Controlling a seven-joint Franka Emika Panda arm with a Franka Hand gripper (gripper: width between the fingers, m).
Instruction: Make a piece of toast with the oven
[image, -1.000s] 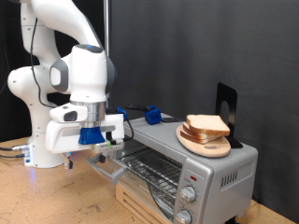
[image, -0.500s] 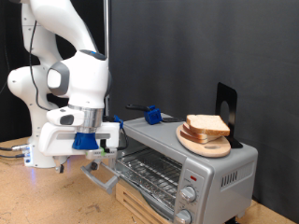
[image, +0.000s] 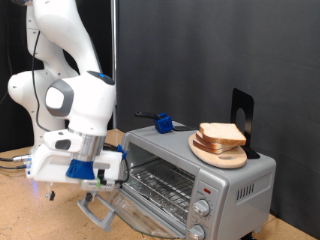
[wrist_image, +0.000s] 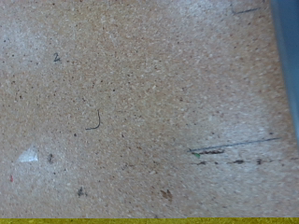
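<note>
The oven (image: 232, 180) is a silver-grey box at the exterior view's right, with its wire rack (image: 165, 183) showing inside. Its glass door (image: 125, 203) is swung out and down towards the exterior view's left. My gripper (image: 97, 183) hangs low at the door's outer handle edge (image: 92, 207), its fingertips showing below the blue mount. A pile of bread slices (image: 222, 134) lies on a round wooden plate (image: 215, 153) on the oven's top. No separate piece of toast is in view. The wrist view shows mostly the speckled tabletop (wrist_image: 131, 103); the gripper does not show there.
A blue object (image: 162, 123) and a black stand (image: 242, 110) sit on the oven's top. Two round knobs (image: 207, 208) are on the oven's front. The robot's white base (image: 40, 100) fills the exterior view's left. A blue-grey edge (wrist_image: 286, 65) borders the wrist view.
My gripper has moved down and towards the exterior view's left. The oven door has swung further down and open along with it.
</note>
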